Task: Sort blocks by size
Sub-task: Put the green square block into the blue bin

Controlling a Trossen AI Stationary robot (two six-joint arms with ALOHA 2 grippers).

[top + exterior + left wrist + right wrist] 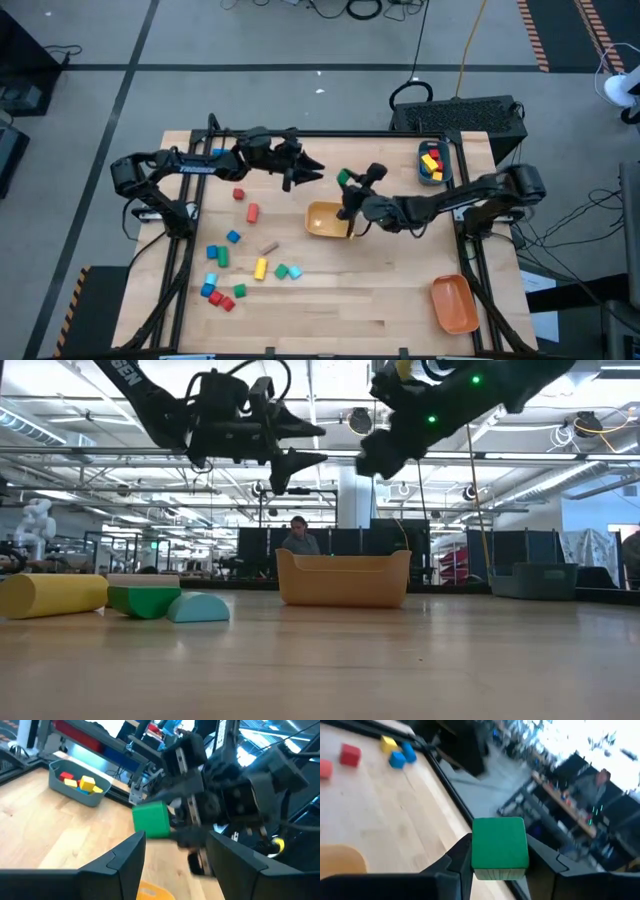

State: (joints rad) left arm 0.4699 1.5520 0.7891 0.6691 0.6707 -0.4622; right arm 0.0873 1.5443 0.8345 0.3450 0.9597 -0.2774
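Note:
A green cube (pixel 499 847) hangs in the air above the middle of the table, with my right gripper (pixel 499 870) shut on it. In the high view the cube (pixel 344 177) is just beyond the far rim of the yellow bin (pixel 325 220). My left gripper (pixel 308 172) stands open a short way to the cube's left, pointing level at it, with nothing between its fingers (pixel 127 857). Several loose blocks (pixel 235 262) lie flat on the table's left half. My right gripper pinches the green cube by two opposite side faces (pixel 473 851) between its two fingers. The fingers come about level from the table's right side. The cube is lifted clear of the table and sits square between the fingers, one face toward the wrist camera.
A teal bin (pixel 432 163) holding yellow, red and blue blocks stands at the far right, and an orange bin (pixel 453 302) at the near right. In the low view a yellow cylinder (pixel 50 595), a green block (pixel 145 600) and a cyan piece (pixel 198 607) lie at the left.

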